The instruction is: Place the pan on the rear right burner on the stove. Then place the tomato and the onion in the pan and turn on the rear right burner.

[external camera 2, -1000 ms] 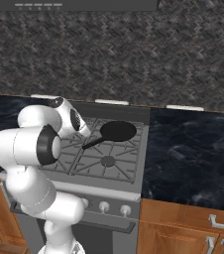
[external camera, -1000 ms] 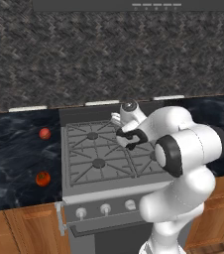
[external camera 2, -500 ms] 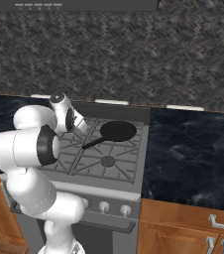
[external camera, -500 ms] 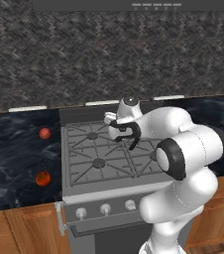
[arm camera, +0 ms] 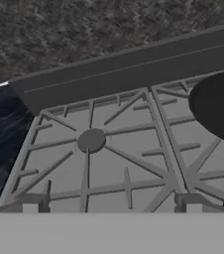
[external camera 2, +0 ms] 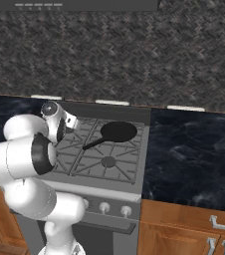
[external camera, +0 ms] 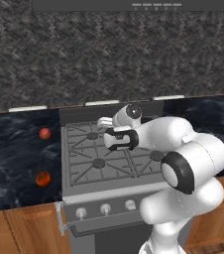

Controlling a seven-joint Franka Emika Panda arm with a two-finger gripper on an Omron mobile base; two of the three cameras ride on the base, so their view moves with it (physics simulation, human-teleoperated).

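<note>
Open claw point(arm camera: 111, 201) above stove point(arm camera: 129, 163) grates

Glossy white rounded arm point(external camera: 183, 149), black joint rings, white hand with dark fingers point(external camera: 120, 140).

The pan point(external camera 2: 118, 131) is set on the rear right burner of the stove point(external camera 2: 134, 172), its handle reaching toward the front left. On the counter point(external camera: 10, 158) left of the stove, what is probably the onion point(external camera: 45, 133) is placed behind the tomato point(external camera: 43, 178), well apart
</note>
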